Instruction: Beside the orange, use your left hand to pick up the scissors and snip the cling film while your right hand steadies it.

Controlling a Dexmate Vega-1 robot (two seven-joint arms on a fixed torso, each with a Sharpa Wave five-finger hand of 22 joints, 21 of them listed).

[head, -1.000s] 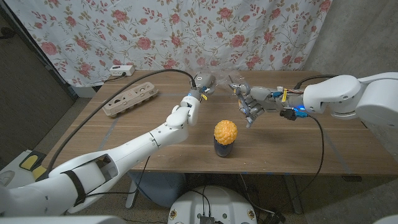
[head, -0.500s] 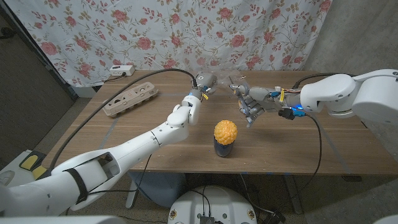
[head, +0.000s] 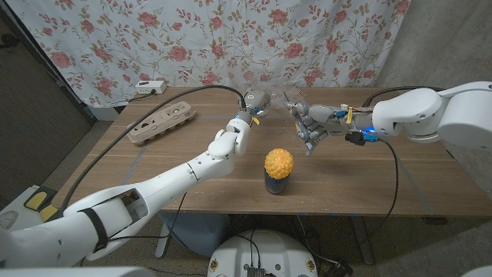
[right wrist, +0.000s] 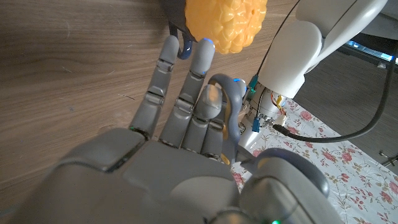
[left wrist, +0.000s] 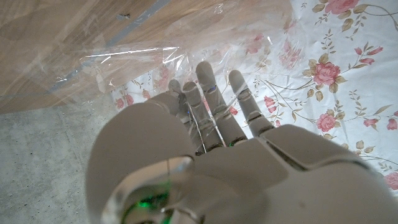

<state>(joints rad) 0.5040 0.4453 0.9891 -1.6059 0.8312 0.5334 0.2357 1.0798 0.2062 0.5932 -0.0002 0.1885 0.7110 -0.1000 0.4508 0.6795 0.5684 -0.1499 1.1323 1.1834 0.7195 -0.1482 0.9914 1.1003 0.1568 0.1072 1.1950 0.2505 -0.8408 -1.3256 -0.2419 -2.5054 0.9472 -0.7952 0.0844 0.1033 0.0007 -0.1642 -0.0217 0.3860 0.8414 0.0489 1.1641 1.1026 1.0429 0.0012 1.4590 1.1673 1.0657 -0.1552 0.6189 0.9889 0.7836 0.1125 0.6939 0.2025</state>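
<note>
We see the right hand (head: 311,127) gripping grey scissors (right wrist: 229,112) above the table (head: 154,165) – the left hand (head: 254,102) holding cling film (left wrist: 137,65) – behind the orange (head: 278,162).

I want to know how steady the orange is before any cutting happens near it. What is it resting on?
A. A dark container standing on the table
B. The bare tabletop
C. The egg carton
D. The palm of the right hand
A: in the head view the orange sits on top of a dark container that stands upright on the table.
</note>
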